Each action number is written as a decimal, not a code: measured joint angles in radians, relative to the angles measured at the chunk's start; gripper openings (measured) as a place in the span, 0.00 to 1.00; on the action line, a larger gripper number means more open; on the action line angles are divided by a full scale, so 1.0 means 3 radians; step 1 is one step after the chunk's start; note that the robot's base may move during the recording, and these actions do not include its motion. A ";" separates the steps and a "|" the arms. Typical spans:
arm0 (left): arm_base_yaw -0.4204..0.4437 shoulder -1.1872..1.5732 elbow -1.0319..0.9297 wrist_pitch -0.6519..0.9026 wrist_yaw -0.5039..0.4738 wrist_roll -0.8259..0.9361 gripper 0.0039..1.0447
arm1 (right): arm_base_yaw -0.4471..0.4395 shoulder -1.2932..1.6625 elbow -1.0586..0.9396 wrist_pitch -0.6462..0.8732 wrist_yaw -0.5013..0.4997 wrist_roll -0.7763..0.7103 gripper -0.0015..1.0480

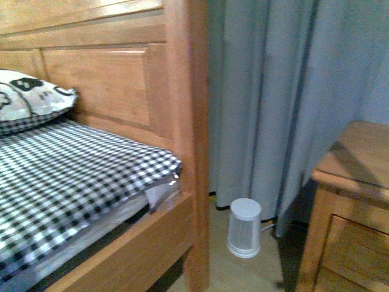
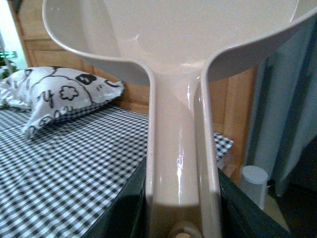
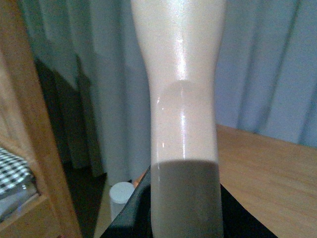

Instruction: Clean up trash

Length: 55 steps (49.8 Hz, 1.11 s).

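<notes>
My left gripper [image 2: 181, 218] is shut on the handle of the pale pink-beige dustpan [image 2: 173, 54], whose pan fills the upper part of the left wrist view, held above the bed. My right gripper [image 3: 183, 218] is shut on the pale brush handle [image 3: 181, 99], which stands up through the right wrist view. Neither gripper shows in the front view. The crumpled white trash wad is not in any view.
A wooden bed [image 1: 164, 91] with a black-and-white checked sheet [image 1: 67, 176] and a printed white pillow [image 1: 27, 97] is at the left. A small white bin [image 1: 244, 226] stands on the floor by the grey curtain [image 1: 279, 91]. A wooden nightstand [image 1: 352, 201] is at the right.
</notes>
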 joint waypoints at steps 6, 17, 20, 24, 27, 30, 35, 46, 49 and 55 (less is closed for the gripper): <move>-0.0001 -0.0001 0.0000 0.0000 0.0000 0.0000 0.26 | -0.0003 0.0005 -0.0003 0.0000 0.0006 0.0000 0.17; -0.0001 -0.0004 0.0000 0.0000 -0.0004 0.0000 0.26 | -0.0003 0.0001 0.0000 0.0001 -0.0004 0.0000 0.17; -0.0001 -0.0008 0.0000 0.0000 -0.0004 0.0000 0.26 | -0.0001 0.0001 -0.0001 0.0001 -0.0003 0.0000 0.17; -0.0001 -0.0001 0.0000 0.0000 0.0009 0.0000 0.26 | -0.0005 0.0001 -0.0001 0.0001 0.0018 0.0001 0.17; -0.0001 -0.0001 0.0000 0.0000 0.0006 0.0000 0.26 | -0.0005 0.0006 -0.0001 0.0000 0.0014 0.0000 0.17; -0.0001 -0.0005 0.0000 0.0000 0.0003 0.0000 0.26 | -0.0005 0.0004 -0.0001 0.0001 0.0008 0.0000 0.17; -0.0001 -0.0005 0.0000 0.0000 -0.0004 0.0000 0.26 | -0.0005 0.0004 -0.0001 0.0001 0.0005 0.0000 0.17; 0.0004 -0.0005 0.0000 0.0000 -0.0033 -0.0004 0.26 | 0.0008 0.0018 -0.0003 0.0000 -0.0032 -0.0001 0.17; 0.0013 -0.0018 0.0000 0.0000 -0.0060 -0.0006 0.26 | 0.0013 0.0017 -0.0003 0.0000 -0.0047 -0.0005 0.17; 0.0009 0.0025 0.0051 -0.0165 -0.0070 -0.0055 0.26 | 0.0009 0.0011 -0.0003 0.0000 -0.0011 -0.0003 0.17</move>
